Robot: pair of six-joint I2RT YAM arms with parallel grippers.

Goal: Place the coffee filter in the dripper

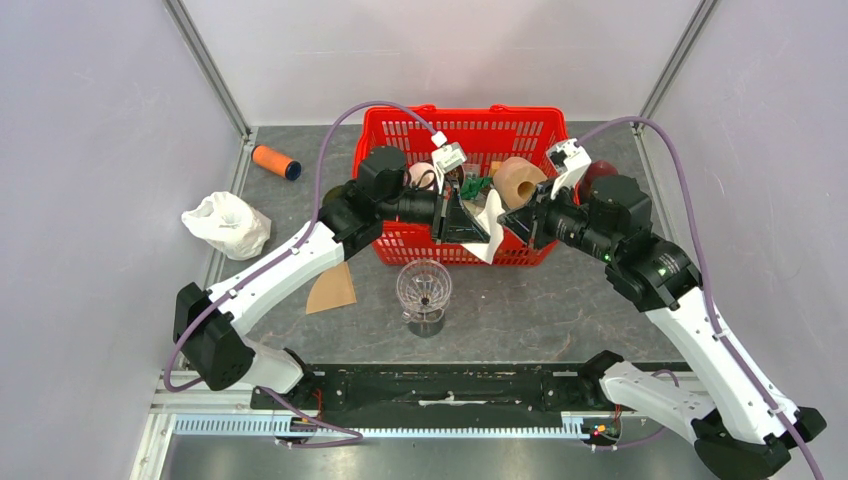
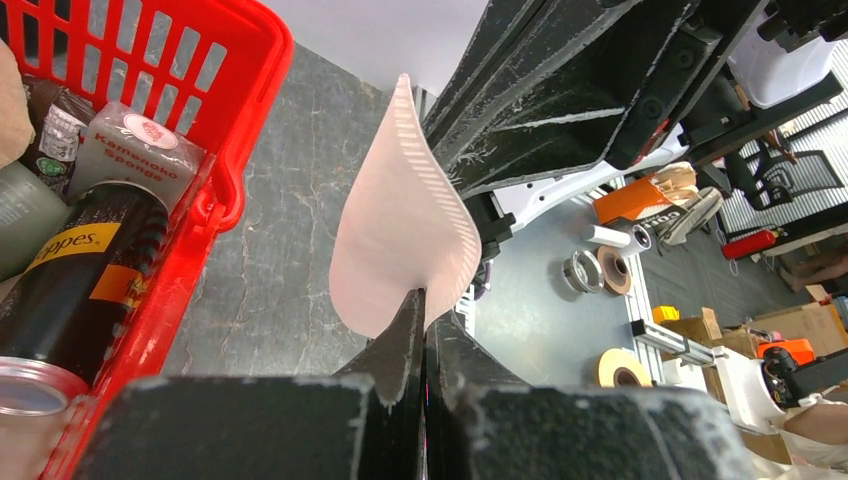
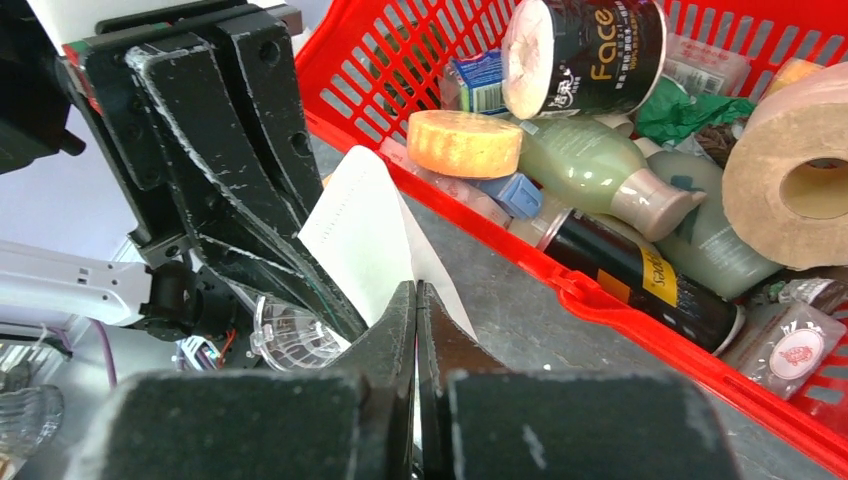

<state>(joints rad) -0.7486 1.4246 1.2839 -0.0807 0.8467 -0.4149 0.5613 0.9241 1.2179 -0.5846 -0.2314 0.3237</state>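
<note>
Coffee filter (image 2: 395, 220) clamped in left gripper (image 2: 423, 298), right gripper (image 3: 415, 292)

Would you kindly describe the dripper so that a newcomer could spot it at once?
Find the red basket at the far end of the table. Just in front of its near wall stands the dripper. It is the only clear ribbed cone, unlike the flat brown paper on its left.

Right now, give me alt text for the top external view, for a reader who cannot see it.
Both arms meet over the front wall of a red basket, left gripper and right gripper pinching one white coffee filter between them. A clear dripper stands empty on the grey table in front.
</note>
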